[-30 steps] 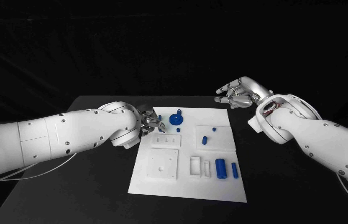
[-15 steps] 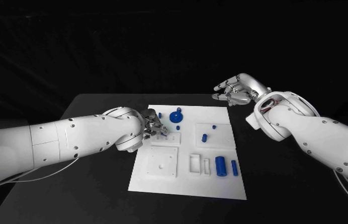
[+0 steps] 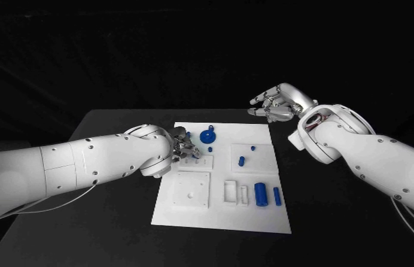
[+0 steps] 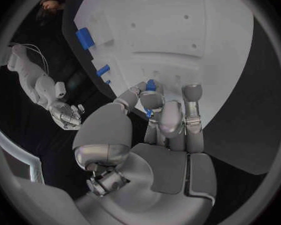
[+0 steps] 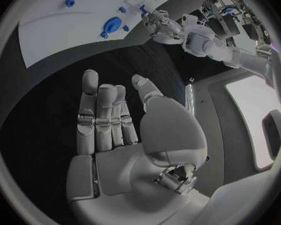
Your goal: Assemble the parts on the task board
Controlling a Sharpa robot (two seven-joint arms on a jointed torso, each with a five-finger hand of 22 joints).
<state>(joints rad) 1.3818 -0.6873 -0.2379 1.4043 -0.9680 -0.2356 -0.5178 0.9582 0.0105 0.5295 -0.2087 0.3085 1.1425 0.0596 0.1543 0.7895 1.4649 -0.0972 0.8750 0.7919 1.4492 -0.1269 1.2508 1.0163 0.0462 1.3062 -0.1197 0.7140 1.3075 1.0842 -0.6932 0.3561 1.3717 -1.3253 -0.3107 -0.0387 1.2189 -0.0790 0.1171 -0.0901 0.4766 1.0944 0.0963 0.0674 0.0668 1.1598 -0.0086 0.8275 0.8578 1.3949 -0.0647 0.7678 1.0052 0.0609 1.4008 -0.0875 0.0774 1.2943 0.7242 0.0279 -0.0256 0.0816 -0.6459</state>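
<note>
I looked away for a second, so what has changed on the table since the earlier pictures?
The left hand has edged further over the task board, pinching a small blue part. The right hand has risen slightly off the board, holding nothing. The blue parts on the board lie as before.

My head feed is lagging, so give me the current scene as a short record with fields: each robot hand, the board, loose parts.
left robot hand: over the task board's left edge, pinching a small blue part at its fingertips
right robot hand: raised beyond the board's far right corner, fingers apart, holding nothing
task board: white, middle of the black table
round blue part: near far edge
blue cylinders: near right side
</note>
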